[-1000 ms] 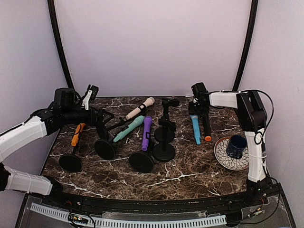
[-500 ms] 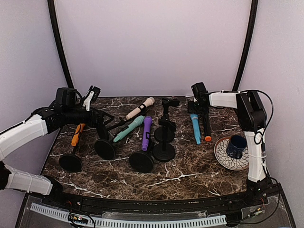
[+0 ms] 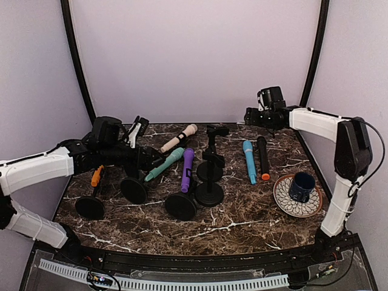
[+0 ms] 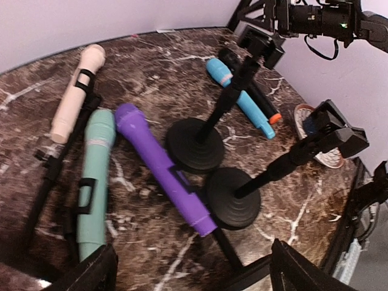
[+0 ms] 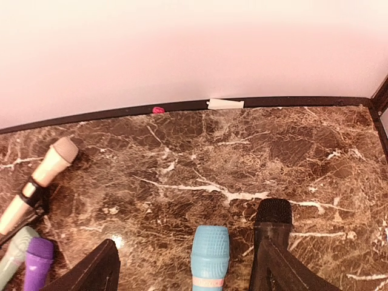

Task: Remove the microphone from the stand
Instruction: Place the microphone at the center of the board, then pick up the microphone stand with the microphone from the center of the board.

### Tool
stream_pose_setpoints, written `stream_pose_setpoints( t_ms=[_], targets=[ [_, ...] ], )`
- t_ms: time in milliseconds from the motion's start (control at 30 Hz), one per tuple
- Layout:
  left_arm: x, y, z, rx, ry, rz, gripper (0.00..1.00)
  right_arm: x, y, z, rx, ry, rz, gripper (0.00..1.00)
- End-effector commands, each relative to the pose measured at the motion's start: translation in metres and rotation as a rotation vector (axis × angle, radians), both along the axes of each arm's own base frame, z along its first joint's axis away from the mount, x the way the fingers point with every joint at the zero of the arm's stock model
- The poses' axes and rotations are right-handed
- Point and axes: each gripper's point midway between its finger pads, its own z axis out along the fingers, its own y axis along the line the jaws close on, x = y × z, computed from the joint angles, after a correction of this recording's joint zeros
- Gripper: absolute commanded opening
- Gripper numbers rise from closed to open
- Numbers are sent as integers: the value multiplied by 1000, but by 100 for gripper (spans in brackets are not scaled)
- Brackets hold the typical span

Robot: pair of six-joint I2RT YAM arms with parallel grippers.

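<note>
Dark marble table [image 3: 242, 224], lilac walls behind. Left gripper [image 4: 191, 267]: fingers spread wide, nothing between them, low over the left half of the table. Just ahead of it, the teal microphone [image 4: 97, 176], purple microphone [image 4: 160, 167] and cream microphone [image 4: 76, 91] lie at a slant, each clipped to a stand. Two empty stands [image 4: 195, 142] are upright at centre. Right gripper [image 5: 187, 254]: fingers apart, empty, held high over the back right. Below it, the blue microphone [image 5: 210, 254] and black microphone [image 5: 273, 218] lie loose, side by side.
</note>
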Motion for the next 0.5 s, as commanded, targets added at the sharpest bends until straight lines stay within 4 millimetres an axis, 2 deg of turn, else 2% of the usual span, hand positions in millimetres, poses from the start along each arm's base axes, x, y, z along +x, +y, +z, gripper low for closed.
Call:
stream_pose_setpoints(
  t_ms=[0,100,133,200,233,267,300,333,433,467],
  targets=[
    [3,-39,-3,-121,121,42,88,-23,-3,25,61,-76,23,83],
    [13,-53,-24,-154,213,89,87,-40,-6,34,97,-101,24,86],
    [16,-56,-23,-164,223,96,86,-45,-7,36,109,-104,28,86],
    [24,-65,-43,-159,286,115,85,-53,-7,38,130,-114,38,88],
    [28,-70,-41,-174,295,119,85,-57,-8,39,137,-116,39,88],
    [31,-74,-55,-159,327,122,85,-60,-8,39,143,-119,41,88],
    [35,-78,-54,-170,336,126,85,-63,-9,40,144,-121,41,88],
    [38,-81,-67,-161,365,132,85,-65,-10,41,143,-123,38,89],
    [48,-92,-76,-162,389,128,83,-71,-15,41,134,-127,28,89],
    [50,-93,-88,-143,408,137,83,-72,-16,42,133,-130,28,89]
  ],
)
